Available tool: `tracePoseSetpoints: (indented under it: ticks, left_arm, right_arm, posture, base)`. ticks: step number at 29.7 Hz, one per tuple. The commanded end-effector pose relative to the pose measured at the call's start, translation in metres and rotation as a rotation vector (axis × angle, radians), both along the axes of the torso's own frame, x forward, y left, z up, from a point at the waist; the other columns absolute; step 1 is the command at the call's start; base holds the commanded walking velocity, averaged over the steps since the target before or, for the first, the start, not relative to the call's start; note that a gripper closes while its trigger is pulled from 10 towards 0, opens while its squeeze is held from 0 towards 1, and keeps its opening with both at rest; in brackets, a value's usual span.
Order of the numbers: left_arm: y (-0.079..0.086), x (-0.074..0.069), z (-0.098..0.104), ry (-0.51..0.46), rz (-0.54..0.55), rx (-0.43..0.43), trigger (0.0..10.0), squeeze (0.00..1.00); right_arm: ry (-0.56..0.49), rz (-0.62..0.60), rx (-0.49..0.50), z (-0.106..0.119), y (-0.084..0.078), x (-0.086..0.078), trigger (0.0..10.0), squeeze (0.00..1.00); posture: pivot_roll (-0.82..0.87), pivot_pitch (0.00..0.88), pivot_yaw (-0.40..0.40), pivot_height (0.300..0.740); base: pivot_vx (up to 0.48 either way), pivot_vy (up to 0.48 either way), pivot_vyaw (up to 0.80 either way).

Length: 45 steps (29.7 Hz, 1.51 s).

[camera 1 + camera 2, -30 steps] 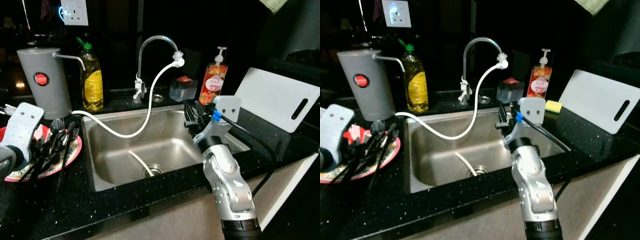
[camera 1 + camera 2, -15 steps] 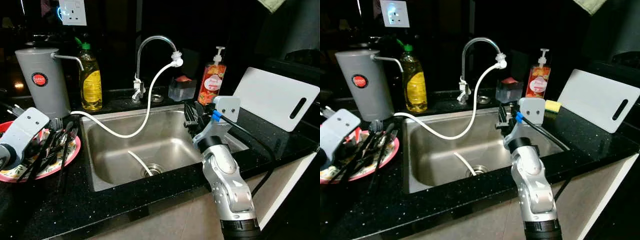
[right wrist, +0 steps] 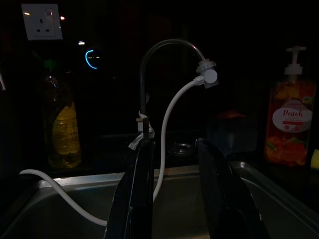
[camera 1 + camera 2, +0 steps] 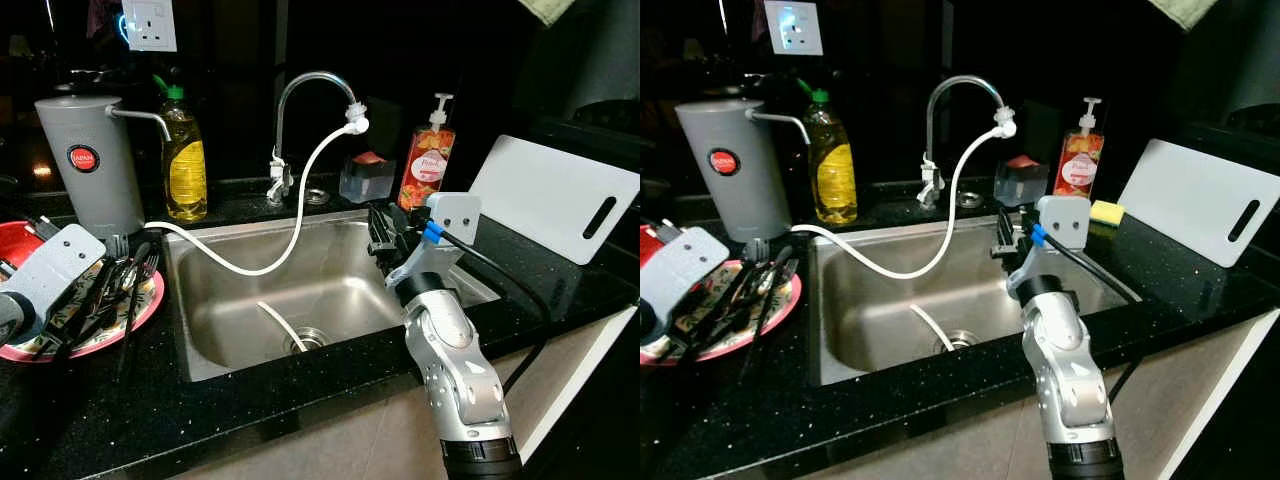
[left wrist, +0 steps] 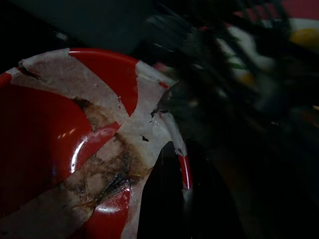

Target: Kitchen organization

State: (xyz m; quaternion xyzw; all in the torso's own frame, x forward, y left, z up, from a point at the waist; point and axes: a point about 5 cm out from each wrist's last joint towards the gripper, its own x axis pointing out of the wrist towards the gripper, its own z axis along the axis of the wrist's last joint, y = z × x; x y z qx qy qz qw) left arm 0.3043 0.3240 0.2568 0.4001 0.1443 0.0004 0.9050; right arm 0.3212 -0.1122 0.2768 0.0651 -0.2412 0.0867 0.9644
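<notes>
At the far left of the counter, a pink-rimmed patterned plate [image 4: 140,305] carries several black utensils [image 4: 125,285]. My left arm's white wrist housing [image 4: 58,258] hangs over it. In the left wrist view my left gripper [image 5: 182,154] is shut on the rim of a red bowl [image 5: 45,139] with worn white patches; the bowl's edge [image 4: 12,235] peeks out behind the wrist. My right gripper [image 4: 385,228] hovers open over the right side of the steel sink [image 4: 230,330] with nothing between its fingers. It points toward the faucet [image 3: 149,64].
A white hose [image 4: 290,230] runs from the faucet across the sink. Behind stand a grey dispenser [image 4: 85,160], a yellow soap bottle [image 4: 185,160], a clear container [image 4: 365,178] and an orange pump bottle [image 4: 425,165]. A white cutting board [image 4: 555,195] and a yellow sponge [image 4: 1106,212] sit on the right.
My left wrist has shifted and tilted over the plate, and the red bowl's edge now shows behind it. The right arm has stayed put.
</notes>
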Motion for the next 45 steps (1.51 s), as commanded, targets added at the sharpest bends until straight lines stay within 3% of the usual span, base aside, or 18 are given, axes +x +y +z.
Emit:
tracePoseSetpoints:
  ticks: [1,2,3,4,8,9,12,14,17,19,21,24,29,30,32,35,40,45]
  left_arm:
    - [0.001,0.001,0.015,-0.064,-0.007,0.105,0.0,0.0]
    - [0.001,0.001,0.015,-0.064,-0.007,0.105,0.0,0.0]
    - [-0.002,0.003,0.025,-0.142,-0.004,0.106,10.0,0.0]
    - [-0.011,0.005,0.047,-0.311,-0.024,0.098,10.0,0.0]
    - [-0.019,0.005,0.061,-0.424,-0.059,0.061,10.0,0.0]
    - [-0.03,0.005,0.064,-0.465,-0.128,0.008,10.0,0.0]
    - [-0.047,0.005,0.061,-0.463,-0.233,0.022,10.0,0.0]
    - [-0.054,0.006,0.057,-0.447,-0.27,0.077,10.0,0.0]
    - [-0.069,0.012,0.049,-0.403,-0.336,0.269,10.0,0.0]
    - [-0.069,0.012,0.049,-0.403,-0.336,0.269,10.0,0.0]
    - [-0.089,0.019,0.05,-0.4,-0.432,0.377,10.0,0.0]
    - [-0.107,0.023,0.05,-0.41,-0.512,0.443,10.0,0.0]
    - [-0.133,0.026,0.046,-0.444,-0.612,0.528,10.0,0.0]
    - [-0.149,0.028,0.043,-0.47,-0.673,0.562,10.0,0.0]
    - [-0.154,0.028,0.042,-0.48,-0.69,0.57,10.0,0.0]
    - [-0.166,0.029,0.041,-0.498,-0.733,0.577,10.0,0.0]
    - [-0.181,0.029,0.04,-0.536,-0.777,0.573,10.0,0.0]
    - [-0.201,0.025,0.032,-0.562,-0.842,0.537,10.0,0.0]
  right_arm:
    - [0.019,-0.003,-0.001,-0.004,-0.001,0.001,10.0,0.0]
    - [0.019,-0.003,-0.001,-0.004,-0.001,0.001,10.0,0.0]
    - [0.018,-0.002,-0.002,-0.005,-0.001,0.001,10.0,0.0]
    - [0.017,0.0,-0.003,-0.004,0.0,0.001,10.0,0.0]
    - [0.015,0.004,-0.004,-0.004,0.0,0.001,10.0,0.0]
    - [0.009,0.01,-0.004,-0.002,0.001,0.001,10.0,0.0]
    - [-0.001,0.016,-0.004,0.001,0.001,0.0,10.0,0.0]
    - [-0.011,0.023,-0.004,0.003,0.001,0.0,10.0,0.0]
    - [-0.038,0.065,0.003,0.013,0.004,-0.003,10.0,0.0]
    - [-0.038,0.065,0.003,0.013,0.004,-0.003,10.0,0.0]
    - [-0.109,0.142,-0.032,0.029,0.017,-0.009,10.0,0.0]
    - [-0.154,0.222,-0.063,0.039,0.03,-0.016,10.0,0.0]
    - [-0.125,0.404,-0.138,0.034,0.053,-0.026,10.0,0.0]
    - [-0.047,0.494,-0.193,0.024,0.064,-0.029,10.0,0.0]
    - [-0.032,0.5,-0.195,0.022,0.066,-0.028,10.0,0.0]
    - [0.013,0.508,-0.094,0.022,0.068,-0.025,10.0,0.0]
    - [0.016,0.472,-0.103,0.025,0.07,-0.021,10.0,0.0]
    - [0.065,0.369,0.021,0.03,0.061,-0.008,10.0,0.0]
  posture:
    - [-0.02,0.0,-0.056,0.74]
    - [-0.02,0.0,-0.056,0.74]
    - [-0.02,0.0,-0.057,0.74]
    - [-0.02,0.0,-0.06,0.74]
    - [-0.02,0.0,-0.06,0.74]
    - [-0.03,0.0,-0.062,0.74]
    - [-0.03,0.0,-0.065,0.74]
    - [-0.03,0.0,-0.067,0.74]
    - [-0.03,0.0,-0.073,0.74]
    - [-0.03,0.0,-0.073,0.74]
    - [-0.03,0.0,-0.068,0.74]
    - [-0.03,0.0,-0.068,0.74]
    - [-0.03,0.0,-0.071,0.74]
    - [-0.03,0.0,-0.071,0.74]
    - [-0.03,0.0,-0.072,0.74]
    - [-0.04,0.0,-0.071,0.74]
    - [-0.03,0.0,-0.073,0.74]
    - [-0.03,0.0,-0.074,0.74]
  base:
    - [0.0,0.0,0.0]
    - [0.0,0.0,0.0]
    - [0.0,0.0,0.0]
    - [0.0,0.0,0.0]
    - [0.0,0.0,0.0]
    - [0.0,0.0,0.0]
    - [0.0,0.0,0.0]
    - [0.0,0.0,0.0]
    - [0.0,0.0,0.0]
    - [0.0,0.0,0.0]
    - [0.0,0.0,0.0]
    - [0.0,0.0,0.0]
    - [0.0,0.0,0.0]
    - [0.0,0.0,0.0]
    - [0.0,0.0,0.0]
    - [0.0,0.0,0.0]
    - [0.0,0.0,0.0]
    - [0.0,0.0,0.0]
